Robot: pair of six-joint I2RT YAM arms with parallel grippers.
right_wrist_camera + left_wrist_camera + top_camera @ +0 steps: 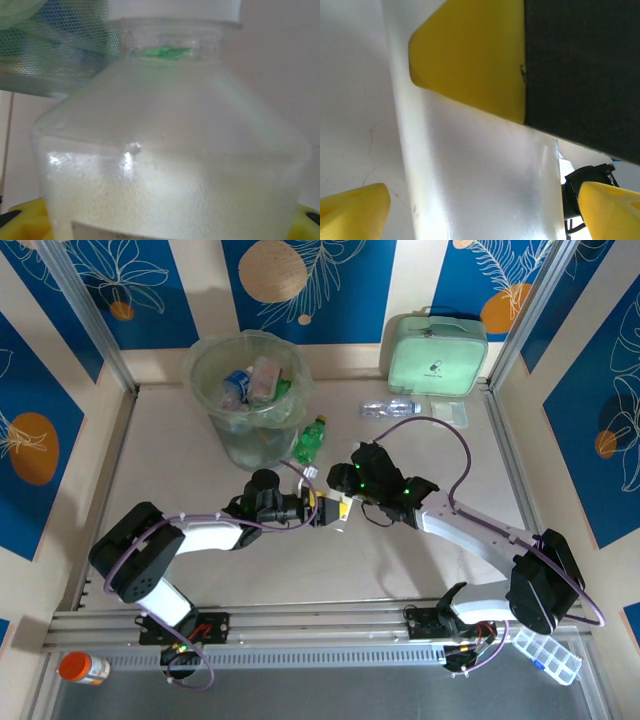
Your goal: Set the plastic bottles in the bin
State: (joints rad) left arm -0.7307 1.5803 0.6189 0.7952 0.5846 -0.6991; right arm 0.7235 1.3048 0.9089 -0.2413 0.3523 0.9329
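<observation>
Frosted bottle [170,140] right up at lens, middle of top view, pinched tight by right gripper [343,502]. Left gripper [318,512] spread wide round it. Bin [192,370] upper left. Looks light, smooth, slippy, bendy; best grabbed round flat body, not neck.

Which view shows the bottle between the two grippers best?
Right wrist: the bottle is close up, frosted shoulder, neck and white cap plain. Top external has it small, between left gripper and right gripper. Left wrist gives a blurred white strip between yellow fingers.
</observation>
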